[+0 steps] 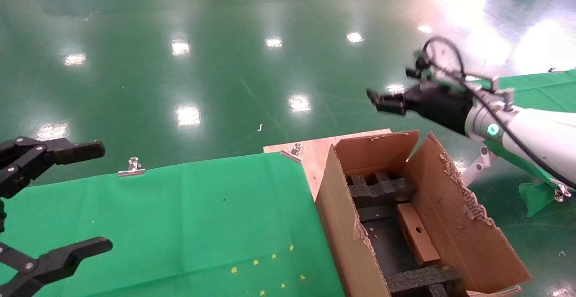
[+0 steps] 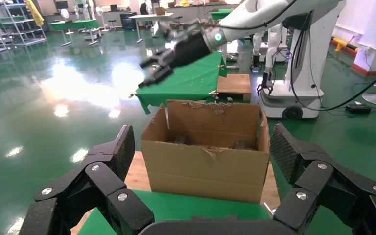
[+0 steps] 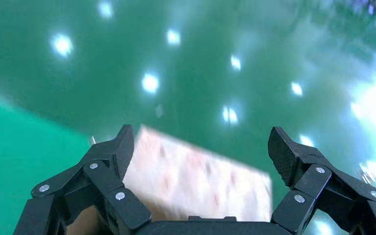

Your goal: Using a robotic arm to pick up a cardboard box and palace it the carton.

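Observation:
The small brown cardboard box (image 1: 417,234), with a round hole in its face, lies inside the large carton (image 1: 454,216), leaning against its right wall between black foam inserts (image 1: 380,191). My right gripper (image 1: 382,101), on the white arm, hangs open and empty in the air above and beyond the carton's far edge. It also shows in the left wrist view (image 2: 149,73). In its own view the right gripper (image 3: 203,147) is open over a blurred wooden board. My left gripper (image 1: 104,196) is open and empty over the green cloth, far left of the carton (image 2: 205,166).
A green cloth (image 1: 180,225) covers the table, held by metal clips (image 1: 131,166). A bare wooden board (image 1: 315,150) shows behind the carton. A second green-covered table (image 1: 540,85) stands at the right. A white robot base (image 2: 298,73) stands beyond it. Glossy green floor lies all around.

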Available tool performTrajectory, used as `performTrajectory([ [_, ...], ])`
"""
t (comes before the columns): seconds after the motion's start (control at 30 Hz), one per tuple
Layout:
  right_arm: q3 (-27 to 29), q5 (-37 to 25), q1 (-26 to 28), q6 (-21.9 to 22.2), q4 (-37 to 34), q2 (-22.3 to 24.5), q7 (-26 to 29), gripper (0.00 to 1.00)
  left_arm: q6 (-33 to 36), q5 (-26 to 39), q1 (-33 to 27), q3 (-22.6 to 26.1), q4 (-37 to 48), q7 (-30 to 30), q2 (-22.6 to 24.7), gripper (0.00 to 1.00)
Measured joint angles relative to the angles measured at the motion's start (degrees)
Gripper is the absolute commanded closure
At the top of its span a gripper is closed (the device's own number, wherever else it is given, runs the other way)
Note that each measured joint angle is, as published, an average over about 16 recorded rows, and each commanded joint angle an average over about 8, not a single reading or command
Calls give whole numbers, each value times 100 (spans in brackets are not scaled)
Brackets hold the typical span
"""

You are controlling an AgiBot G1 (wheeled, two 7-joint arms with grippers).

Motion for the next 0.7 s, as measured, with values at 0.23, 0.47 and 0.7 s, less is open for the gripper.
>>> performTrajectory([
  [0.23, -197, 210, 36, 994, 32, 120, 7, 0, -1, -1, 0, 0, 1, 0, 0, 0],
  [0.47, -56, 391, -66, 988, 27, 105, -178, 0, -1, -2, 1, 0, 1, 1, -1, 0],
  [0.7, 591, 954, -366, 223, -17, -13, -879, 0, -2, -2, 1, 1, 2, 1, -1, 0],
])
